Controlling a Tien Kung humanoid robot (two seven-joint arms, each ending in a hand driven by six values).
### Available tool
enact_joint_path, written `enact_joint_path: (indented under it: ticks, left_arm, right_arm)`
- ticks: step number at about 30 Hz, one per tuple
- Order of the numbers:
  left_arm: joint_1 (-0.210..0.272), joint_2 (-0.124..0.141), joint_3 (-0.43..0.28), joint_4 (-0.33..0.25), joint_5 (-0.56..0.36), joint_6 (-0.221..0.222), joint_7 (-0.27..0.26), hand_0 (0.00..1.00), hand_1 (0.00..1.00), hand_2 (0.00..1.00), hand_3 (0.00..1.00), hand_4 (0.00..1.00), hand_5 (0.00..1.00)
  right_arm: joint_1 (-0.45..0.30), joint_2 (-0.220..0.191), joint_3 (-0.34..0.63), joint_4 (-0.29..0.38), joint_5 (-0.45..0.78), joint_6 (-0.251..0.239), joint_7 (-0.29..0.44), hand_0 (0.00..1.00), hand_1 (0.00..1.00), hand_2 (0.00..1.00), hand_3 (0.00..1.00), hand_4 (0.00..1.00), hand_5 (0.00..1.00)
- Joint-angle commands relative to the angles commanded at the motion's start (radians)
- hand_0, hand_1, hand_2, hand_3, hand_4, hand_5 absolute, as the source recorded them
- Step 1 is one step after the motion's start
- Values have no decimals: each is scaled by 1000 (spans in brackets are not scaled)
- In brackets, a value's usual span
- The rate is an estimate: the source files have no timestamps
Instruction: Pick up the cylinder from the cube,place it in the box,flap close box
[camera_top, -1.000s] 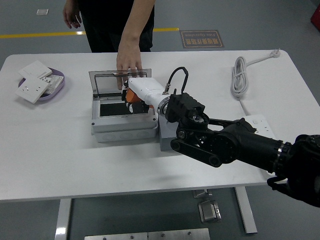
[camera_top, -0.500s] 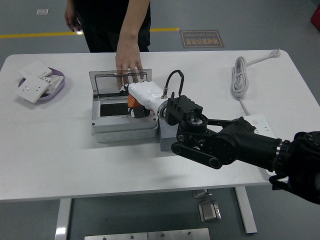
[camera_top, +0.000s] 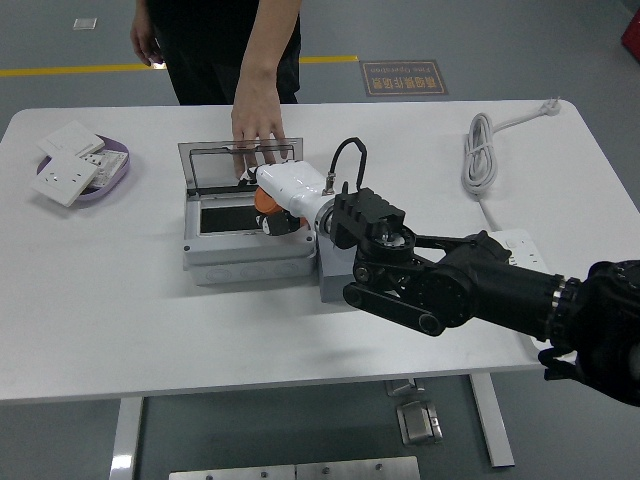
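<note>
A grey box (camera_top: 245, 255) stands at the table's middle with its clear lid (camera_top: 240, 160) tipped back open. A person's hand (camera_top: 256, 125) rests its fingers on the lid's far edge. My right hand (camera_top: 280, 195), white with a black arm behind it, reaches over the box's right part and is curled on an orange cylinder (camera_top: 262, 200), which sits low over the dark inside of the box. A grey cube (camera_top: 332, 272) stands against the box's right side, mostly hidden by my forearm. My left arm is out of view.
A purple dish (camera_top: 110, 178) with white wall sockets (camera_top: 62, 180) stands at the far left. A coiled white cable (camera_top: 482, 150) and a white power strip (camera_top: 520, 250) lie at the right. The person stands at the far edge.
My right hand has lowered a little toward the box with the cylinder. The person's hand stays at about the same place on the lid.
</note>
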Motion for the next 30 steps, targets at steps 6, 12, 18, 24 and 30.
enact_joint_path:
  ticks: [6,12,18,24,30]
  left_arm:
    - [-1,0,-4,0,7,-1,1,571,593,548,576,584,321]
    - [3,-3,-4,0,10,-2,1,571,593,548,577,579,315]
    - [14,-11,-1,0,6,-2,0,571,593,548,577,579,314]
    - [19,-14,-3,0,6,-1,-1,571,593,548,577,581,317]
    - [20,-14,-4,0,7,-1,-2,571,592,548,577,577,312]
  right_arm:
    - [-1,0,6,1,-8,4,-5,883,790,806,844,850,295]
    - [-14,0,41,28,18,-9,4,886,791,807,852,905,329]
    - [-35,0,127,112,97,-19,30,881,790,804,846,921,341]
    - [-34,0,206,189,96,5,24,868,779,792,835,868,317]
    - [-11,0,243,184,93,17,22,867,772,785,826,848,316]
